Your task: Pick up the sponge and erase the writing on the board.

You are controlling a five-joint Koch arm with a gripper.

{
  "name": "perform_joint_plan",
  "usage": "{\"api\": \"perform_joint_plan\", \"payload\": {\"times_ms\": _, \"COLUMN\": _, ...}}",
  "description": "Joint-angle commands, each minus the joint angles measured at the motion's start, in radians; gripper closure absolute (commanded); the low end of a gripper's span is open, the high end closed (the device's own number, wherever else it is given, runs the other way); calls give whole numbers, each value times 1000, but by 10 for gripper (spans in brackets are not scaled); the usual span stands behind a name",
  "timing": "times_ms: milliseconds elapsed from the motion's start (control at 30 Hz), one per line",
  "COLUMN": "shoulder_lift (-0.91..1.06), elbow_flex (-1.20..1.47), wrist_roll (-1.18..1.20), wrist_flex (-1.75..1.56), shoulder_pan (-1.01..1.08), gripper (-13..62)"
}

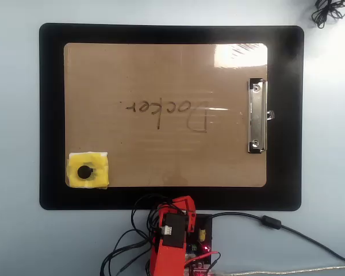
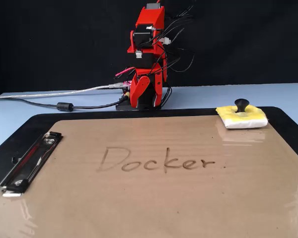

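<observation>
The small yellow sponge (image 1: 98,178) (image 2: 241,119), with a dark round knob in its middle, lies on one corner of the brown board (image 1: 161,155) (image 2: 139,208), the corner nearest the arm. The dark handwritten writing "Docker" (image 1: 167,112) (image 2: 156,161) runs across the board's middle; its "D" end is fainter. My red gripper (image 1: 184,206) (image 2: 146,96) is folded down at the arm's base, just off the mat's edge, away from sponge and writing. Its jaws look closed together, with nothing held.
The board lies on a larger black mat (image 1: 52,115) (image 2: 288,124) on a pale blue table. A silver clip (image 1: 256,115) (image 2: 30,161) stands up at one short end. Cables (image 1: 276,224) (image 2: 64,105) trail from the arm's base. A black cord bundle (image 1: 328,11) lies at the far corner.
</observation>
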Motion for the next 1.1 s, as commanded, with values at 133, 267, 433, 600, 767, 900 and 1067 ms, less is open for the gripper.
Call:
{"api": "perform_joint_plan", "payload": {"times_ms": 133, "shoulder_lift": 18, "elbow_flex": -3, "wrist_roll": -12, "wrist_flex": 15, "shoulder_pan": 9, "gripper": 149}}
{"api": "perform_joint_plan", "payload": {"times_ms": 267, "shoulder_lift": 18, "elbow_flex": -3, "wrist_roll": -11, "wrist_flex": 15, "shoulder_pan": 9, "gripper": 149}}
{"api": "perform_joint_plan", "payload": {"times_ms": 433, "shoulder_lift": 132, "elbow_flex": 17, "wrist_roll": -20, "wrist_flex": -25, "shoulder_pan": 17, "gripper": 152}}
{"api": "perform_joint_plan", "payload": {"times_ms": 600, "shoulder_lift": 127, "elbow_flex": -190, "wrist_roll": -137, "wrist_flex": -529, "shoulder_pan": -302, "gripper": 156}}
{"api": "perform_joint_plan", "payload": {"times_ms": 767, "shoulder_lift": 92, "elbow_flex": -195, "wrist_roll": -690, "wrist_flex": -1250, "shoulder_pan": -888, "gripper": 157}}
{"api": "perform_joint_plan", "payload": {"times_ms": 900, "shoulder_lift": 58, "elbow_flex": -67, "wrist_roll": -692, "wrist_flex": -1555, "shoulder_pan": -994, "gripper": 157}}
{"api": "perform_joint_plan", "payload": {"times_ms": 1067, "shoulder_lift": -2, "elbow_flex": -69, "wrist_roll": -716, "wrist_flex": -1517, "shoulder_pan": -1023, "gripper": 155}}
